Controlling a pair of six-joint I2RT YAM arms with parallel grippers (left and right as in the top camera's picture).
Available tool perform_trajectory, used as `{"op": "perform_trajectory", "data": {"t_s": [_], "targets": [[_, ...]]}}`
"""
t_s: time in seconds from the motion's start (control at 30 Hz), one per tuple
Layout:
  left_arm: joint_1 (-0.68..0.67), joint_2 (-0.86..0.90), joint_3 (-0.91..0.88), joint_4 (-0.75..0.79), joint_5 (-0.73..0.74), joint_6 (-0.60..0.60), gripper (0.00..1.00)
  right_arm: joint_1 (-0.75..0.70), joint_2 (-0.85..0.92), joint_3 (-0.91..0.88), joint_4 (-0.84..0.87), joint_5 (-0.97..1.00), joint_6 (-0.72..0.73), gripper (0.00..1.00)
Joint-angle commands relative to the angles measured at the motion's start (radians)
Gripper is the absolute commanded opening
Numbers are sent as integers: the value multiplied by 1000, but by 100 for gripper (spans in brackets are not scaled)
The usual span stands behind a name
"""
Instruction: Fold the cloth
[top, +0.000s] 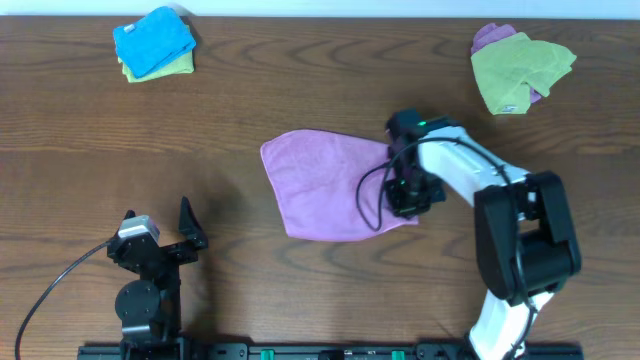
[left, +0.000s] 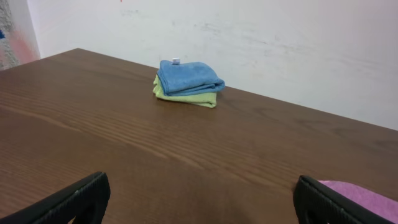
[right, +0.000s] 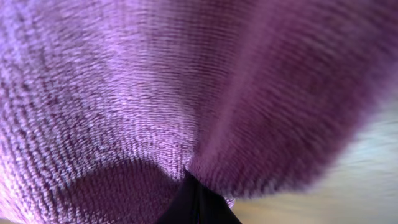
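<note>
- Nearest your edge of the worktop, the left hand is sitting with its fingers spread wide, gripping nothing and well apart from the cloth.
- Toward the middle, the cloth is lying mostly flat. Its long axis is running across from left to right and slanting a little toward you at the right end.
- At that right end, the right hand is clenching a pinch of the cloth's edge. Its wrist view is showing purple pile bunching into the closed tips.
- By my reading, the fold is turning on one relation: the free fabric is stretching leftward from the right hand. You are about to let the pinched edge go, and the right arm is much the nearer one.
- Farthest off, the blue cloth is resting on a green one at the far left, and a lime-green cloth is heaping at the far right. Neither is lying in the way.
</note>
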Motion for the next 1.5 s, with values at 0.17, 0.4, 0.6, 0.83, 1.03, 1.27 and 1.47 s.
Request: {"op": "perform_trajectory", "data": {"t_s": [0.17,0.4,0.6,0.83,1.03,1.27,1.47], "targets": [[3,-6,-35,-23,-2,18,96,109,-28,-21,-90,-33,84,2],[3,-6,-35,-23,-2,18,96,116,-28,-19,-126,160,191,2],[3,-6,-35,-23,-2,18,95,113,-35,50,-103,159,191,2],[3,-6,-35,-23,-2,18,95,113,-92,255,-151,151,162,19],[3,-6,-35,-23,-2,18,96,109,-159,377,-182,143,145,49],[3,-6,-35,-23,-2,18,95,98,-330,383,-171,144,86,66],[3,-6,-35,-23,-2,18,96,98,-491,380,-144,76,69,75]]}}
